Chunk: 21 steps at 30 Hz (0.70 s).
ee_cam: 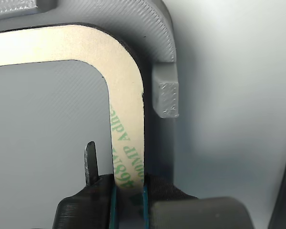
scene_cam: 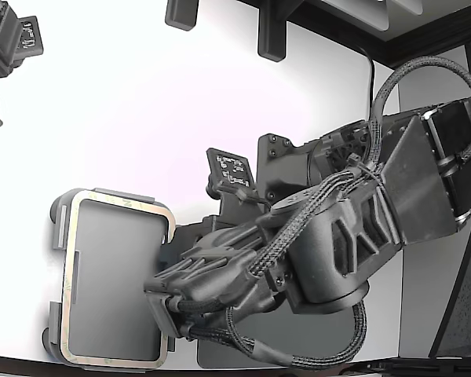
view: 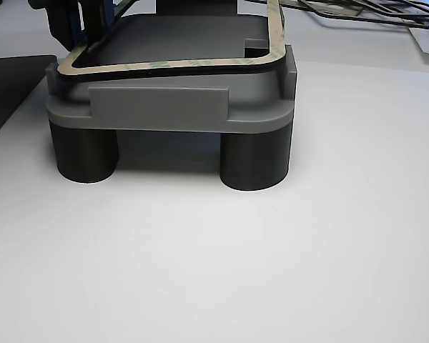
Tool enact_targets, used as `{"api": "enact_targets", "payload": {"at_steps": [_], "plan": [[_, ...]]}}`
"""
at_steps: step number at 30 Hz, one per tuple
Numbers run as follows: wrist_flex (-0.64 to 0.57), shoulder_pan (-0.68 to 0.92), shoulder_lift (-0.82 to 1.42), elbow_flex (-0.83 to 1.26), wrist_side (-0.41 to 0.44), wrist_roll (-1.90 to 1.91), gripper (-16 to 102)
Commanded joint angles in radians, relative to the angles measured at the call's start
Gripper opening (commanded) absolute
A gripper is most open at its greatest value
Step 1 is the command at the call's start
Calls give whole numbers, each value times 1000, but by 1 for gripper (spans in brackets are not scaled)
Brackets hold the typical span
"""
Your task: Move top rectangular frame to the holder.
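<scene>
Here the placing step is judged to be in hand: the top rectangular frame (scene_cam: 118, 206) is laid on the holder (scene_cam: 59, 228), which stands on the white counter (scene_cam: 141, 102). One long side of the frame is clenched between the jaws of the end effector (ee_cam: 128, 191). A release is called for next, once the near corner is seen seated inside the raised tab (ee_cam: 165, 98).

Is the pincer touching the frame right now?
Touching. The wrist view shows the pincer closed on the frame, one side passing between its jaws.
</scene>
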Motion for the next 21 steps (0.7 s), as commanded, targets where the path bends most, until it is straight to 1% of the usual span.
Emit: {"api": "enact_targets", "payload": {"at_steps": [1,21], "plan": [[12,-15,34,-15,-5,2,-11],[12,-20,11,-8,-11,-11,-11]]}}
